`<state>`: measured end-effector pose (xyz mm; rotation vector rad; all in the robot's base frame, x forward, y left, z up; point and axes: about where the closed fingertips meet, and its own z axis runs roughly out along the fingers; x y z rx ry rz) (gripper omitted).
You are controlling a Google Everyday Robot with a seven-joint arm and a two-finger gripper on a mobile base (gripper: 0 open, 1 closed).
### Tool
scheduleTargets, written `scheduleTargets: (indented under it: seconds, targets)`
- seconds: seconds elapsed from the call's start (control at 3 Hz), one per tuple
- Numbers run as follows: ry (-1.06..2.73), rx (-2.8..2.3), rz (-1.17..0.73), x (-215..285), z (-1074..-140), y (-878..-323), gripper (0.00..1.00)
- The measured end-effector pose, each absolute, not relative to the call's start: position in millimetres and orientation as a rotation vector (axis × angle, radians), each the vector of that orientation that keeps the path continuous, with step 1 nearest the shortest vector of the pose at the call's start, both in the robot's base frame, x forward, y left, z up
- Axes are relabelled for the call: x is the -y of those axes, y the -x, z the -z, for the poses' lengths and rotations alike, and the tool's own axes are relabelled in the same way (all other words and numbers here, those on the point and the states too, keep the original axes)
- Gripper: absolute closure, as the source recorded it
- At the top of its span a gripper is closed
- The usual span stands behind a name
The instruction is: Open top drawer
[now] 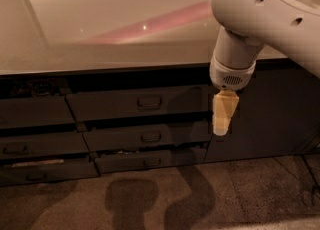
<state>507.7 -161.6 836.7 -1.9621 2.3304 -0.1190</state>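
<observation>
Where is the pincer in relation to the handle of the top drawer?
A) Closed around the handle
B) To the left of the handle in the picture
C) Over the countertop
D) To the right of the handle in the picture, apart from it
D: the pincer hangs pointing down in front of the right end of the top drawer, and does not touch the handle at the drawer's centre.

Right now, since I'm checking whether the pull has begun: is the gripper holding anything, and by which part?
Nothing is held. The gripper hangs in front of the top drawer, right of its handle, not on it.
</observation>
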Motion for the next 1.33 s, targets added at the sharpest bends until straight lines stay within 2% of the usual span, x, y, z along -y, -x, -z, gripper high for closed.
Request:
scheduleTargets:
  seconds: [0.33, 1.0, 1.33]
  targets:
    - [1.959, -2.288, 0.197, 162, -835, -506, 0.00]
    - [1.946, -2.073, 0.515, 167, -828, -458, 0.00]
    - [1.923, -2.012, 0.526, 160, -822, -465, 0.00]
